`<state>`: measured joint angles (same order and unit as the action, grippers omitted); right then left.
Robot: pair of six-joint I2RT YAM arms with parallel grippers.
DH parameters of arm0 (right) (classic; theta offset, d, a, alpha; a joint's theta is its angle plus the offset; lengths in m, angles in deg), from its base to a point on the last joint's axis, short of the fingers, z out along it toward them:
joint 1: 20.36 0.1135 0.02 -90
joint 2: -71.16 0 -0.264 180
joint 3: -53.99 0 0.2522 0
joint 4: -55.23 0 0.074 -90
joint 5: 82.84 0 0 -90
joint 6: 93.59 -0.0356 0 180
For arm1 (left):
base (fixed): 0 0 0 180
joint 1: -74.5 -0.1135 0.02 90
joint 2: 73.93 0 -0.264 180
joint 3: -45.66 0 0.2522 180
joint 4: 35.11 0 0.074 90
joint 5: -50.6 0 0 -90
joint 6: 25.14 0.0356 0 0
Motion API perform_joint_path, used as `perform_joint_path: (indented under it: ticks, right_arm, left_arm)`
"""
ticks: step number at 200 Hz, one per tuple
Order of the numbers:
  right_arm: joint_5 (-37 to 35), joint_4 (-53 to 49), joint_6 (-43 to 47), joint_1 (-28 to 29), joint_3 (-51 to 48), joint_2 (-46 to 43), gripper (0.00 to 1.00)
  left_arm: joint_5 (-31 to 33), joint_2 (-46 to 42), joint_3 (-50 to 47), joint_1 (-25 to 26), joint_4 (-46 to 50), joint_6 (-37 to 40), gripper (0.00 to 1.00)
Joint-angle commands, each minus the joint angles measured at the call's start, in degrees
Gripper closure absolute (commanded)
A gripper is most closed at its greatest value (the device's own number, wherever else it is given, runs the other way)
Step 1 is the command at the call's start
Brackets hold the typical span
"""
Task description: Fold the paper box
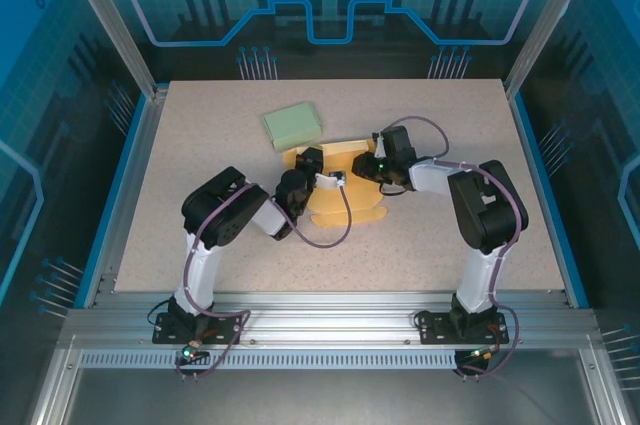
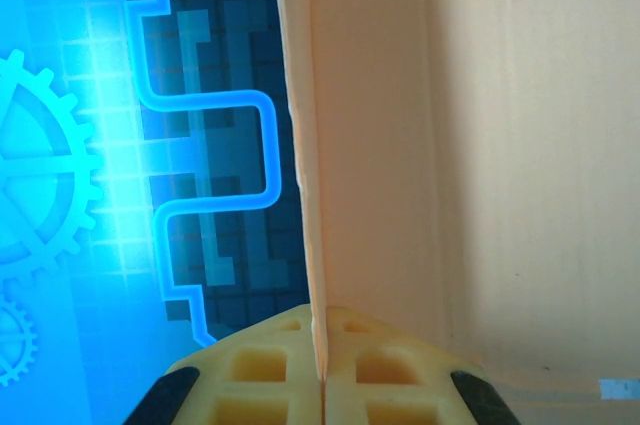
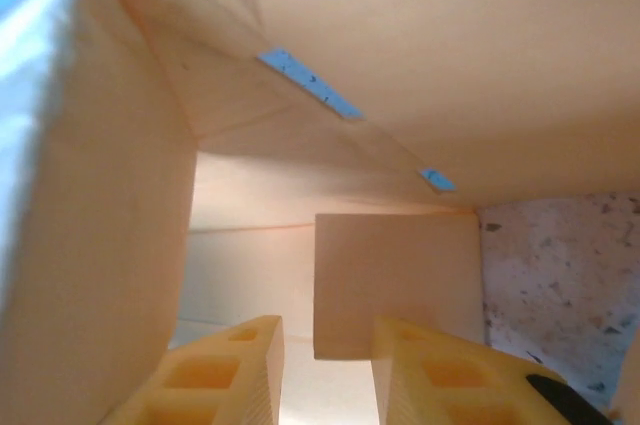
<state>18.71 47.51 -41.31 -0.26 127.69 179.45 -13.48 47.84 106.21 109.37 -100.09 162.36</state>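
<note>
Centre of frame: left gripper (image 2: 322,377) pinched the paper box (image 2: 380,145) wall edge; right gripper (image 3: 328,333) stood slightly spread inside it.

Left arm (image 1: 200,270): white and black, rising from its base at the near edge, folded at the elbow, forearm reaching forward and rightward.
Left gripper (image 1: 309,162): pale yellow ribbed fingers (image 2: 260,380) pressed together, pinching the thin upright edge of a tan paper box (image 2: 400,145).
Right arm (image 1: 478,275): white and black, upright from its base, bent sharply at the elbow, forearm stretching leftward toward the other arm.
Right gripper (image 1: 366,167): pointing left and low; its yellow fingers (image 3: 225,375) stand slightly parted, with a narrow gap and nothing pinched between them.
</note>
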Motion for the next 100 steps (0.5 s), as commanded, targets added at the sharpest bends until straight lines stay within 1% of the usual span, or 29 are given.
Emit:
perform_joint_path:
  ticks: [1,26,42,57,81,92,100]
  right_arm:
    - [-1.48,-4.40,1.39,0.45,-2.03,-4.83,0.69]
    - [-2.30,-9.76,5.74,0.17,-3.60,-12.38,0.66]
    - [-3.76,-12.40,8.73,-0.09,-5.45,-18.03,0.59]
    - [-3.43,-13.51,11.85,-1.32,-7.16,-22.46,0.57]
    - [-3.46,-13.50,14.26,-5.38,-9.23,-27.12,0.54]
    - [-3.38,-13.91,14.01,-8.38,-8.86,-27.53,0.54]
    - [-3.38,-14.37,13.37,-10.67,-8.09,-26.98,0.57]
  left_arm:
    - [-0.91,1.07,0.34,0.70,0.04,0.47,1.00]
    - [-1.21,1.27,0.22,0.55,-0.70,0.83,1.00]
    - [-1.48,1.36,0.01,0.52,-1.33,0.97,1.00]
    - [-1.64,1.45,0.03,0.42,-1.42,1.07,1.00]
    - [-2.12,1.53,-0.09,0.33,-1.42,1.11,1.00]
    - [-2.17,1.47,0.05,0.35,-1.46,1.11,1.00]
    - [-2.18,1.44,0.10,0.29,-1.42,1.10,1.00]
